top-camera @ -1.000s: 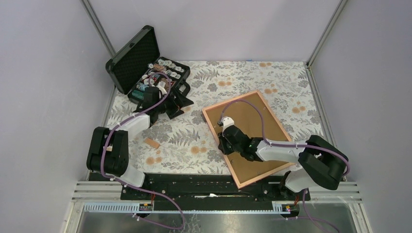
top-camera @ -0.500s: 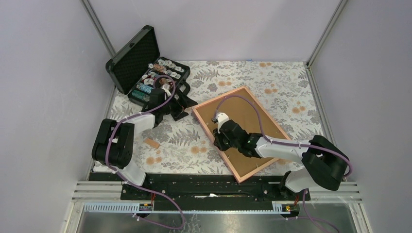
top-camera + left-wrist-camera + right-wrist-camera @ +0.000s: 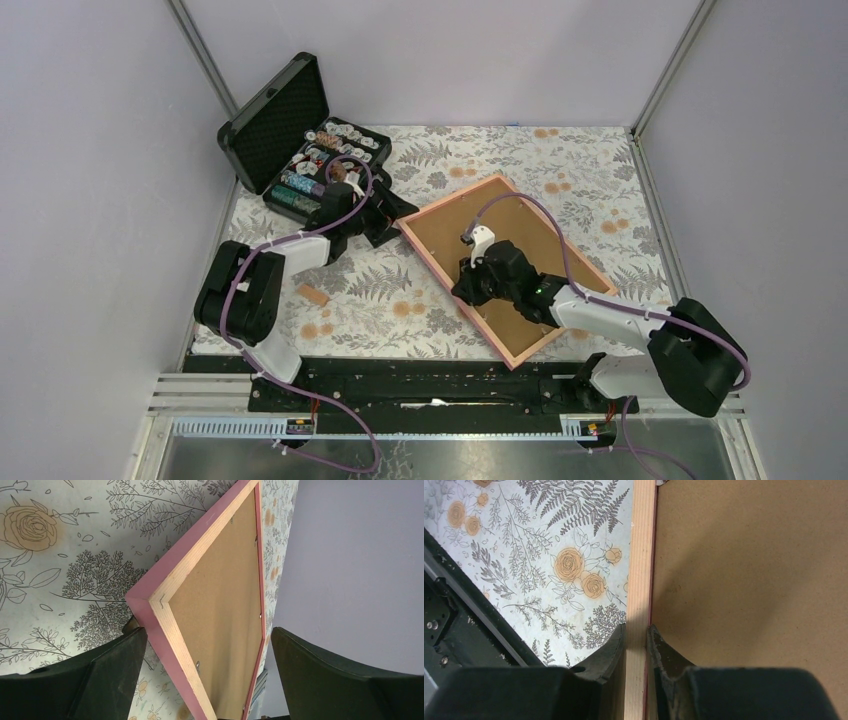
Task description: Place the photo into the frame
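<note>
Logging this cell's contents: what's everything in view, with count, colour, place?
pinkish-orange wooden picture frame: one, back up, right of centre
brown backing board: one, inside the frame
black foam-lined case: one, open, far left corner
small round pieces: many, mixed colours, in the case
small tan flat piece: one, near left arm
floral tablecloth: one, grey-orange print, covering table
left arm's fingers: black, open astride the frame's corner
right arm's fingers: black, shut on the frame's edge

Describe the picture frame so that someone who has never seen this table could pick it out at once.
On the flower-patterned table, look right of the open black case. The frame is the large flat rectangle lying askew, brown back facing up inside a thin pinkish wooden border, which the right gripper pinches. Nothing else there is so large and flat.
</note>
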Controlling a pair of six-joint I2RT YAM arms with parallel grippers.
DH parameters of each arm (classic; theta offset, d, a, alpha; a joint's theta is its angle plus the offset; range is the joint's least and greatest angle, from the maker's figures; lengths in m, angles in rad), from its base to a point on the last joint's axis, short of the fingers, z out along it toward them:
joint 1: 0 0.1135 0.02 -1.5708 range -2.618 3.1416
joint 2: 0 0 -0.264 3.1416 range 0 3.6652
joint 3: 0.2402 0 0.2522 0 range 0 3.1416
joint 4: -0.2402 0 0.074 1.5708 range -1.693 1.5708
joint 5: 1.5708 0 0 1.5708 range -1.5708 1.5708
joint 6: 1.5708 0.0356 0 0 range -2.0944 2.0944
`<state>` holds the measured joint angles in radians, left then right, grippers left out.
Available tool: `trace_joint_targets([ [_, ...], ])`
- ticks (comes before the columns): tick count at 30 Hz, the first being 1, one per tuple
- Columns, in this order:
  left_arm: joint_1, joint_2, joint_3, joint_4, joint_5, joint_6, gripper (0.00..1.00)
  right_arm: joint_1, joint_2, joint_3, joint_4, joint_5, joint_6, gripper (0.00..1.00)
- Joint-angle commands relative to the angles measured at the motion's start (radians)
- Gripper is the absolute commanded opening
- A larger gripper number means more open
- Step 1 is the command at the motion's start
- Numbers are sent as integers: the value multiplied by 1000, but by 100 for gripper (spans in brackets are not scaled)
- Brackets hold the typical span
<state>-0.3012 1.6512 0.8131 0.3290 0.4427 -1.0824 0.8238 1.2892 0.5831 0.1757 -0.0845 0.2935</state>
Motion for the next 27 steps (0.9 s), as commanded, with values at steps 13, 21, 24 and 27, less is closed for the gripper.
trace_joint_targets([
  [13,-8,31,38,67,19,19,99,-56,-62,-19,122,-142,14,0],
  [21,-24,38,-17,80,14,20,99,-64,-57,10,116,-130,25,0],
  [24,-32,70,-28,83,5,28,99,-64,-61,45,105,-138,35,0],
  [27,-32,105,-32,110,20,27,99,-64,-68,76,98,-129,43,0],
])
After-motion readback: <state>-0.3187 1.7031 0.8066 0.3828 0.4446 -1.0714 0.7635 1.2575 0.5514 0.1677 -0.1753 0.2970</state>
